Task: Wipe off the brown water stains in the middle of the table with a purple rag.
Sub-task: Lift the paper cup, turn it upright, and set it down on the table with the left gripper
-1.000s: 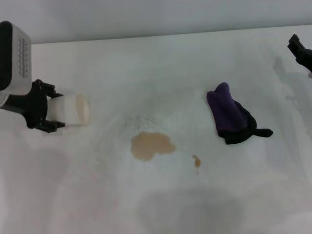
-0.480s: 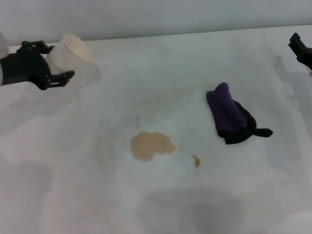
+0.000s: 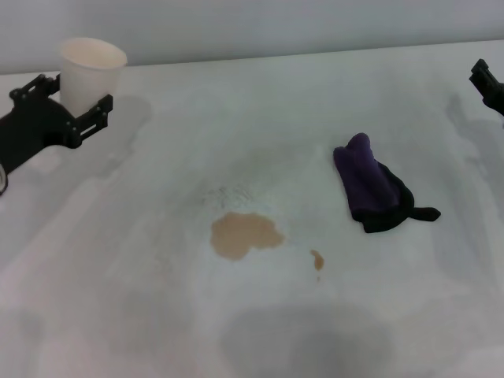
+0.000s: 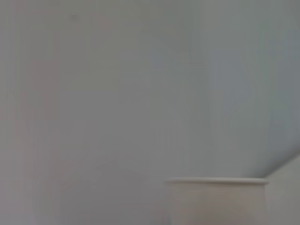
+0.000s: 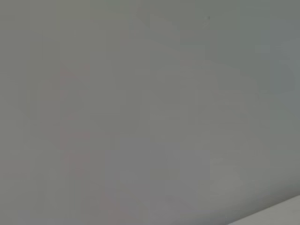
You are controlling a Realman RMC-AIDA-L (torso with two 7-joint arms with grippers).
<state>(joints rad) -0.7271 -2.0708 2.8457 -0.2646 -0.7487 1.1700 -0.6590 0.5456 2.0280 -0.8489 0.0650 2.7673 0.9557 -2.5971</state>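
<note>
The brown water stains lie on the white table near its middle: a palm-sized tan blotch and a small droplet to its right. The purple rag lies bundled to the right of the stains, its black tail pointing right. My left gripper is at the far left back and is shut on a cream paper cup, held upright. The cup's rim also shows in the left wrist view. My right gripper shows only partly at the right edge, well away from the rag.
The table's back edge meets a grey wall. Faint grey speckles lie just behind the blotch. The right wrist view shows only the wall and a sliver of the table.
My left gripper has carried the cup from lying sideways at the left, back and up, and turned it upright at the far left back. The right gripper, the rag and the stains have not moved.
</note>
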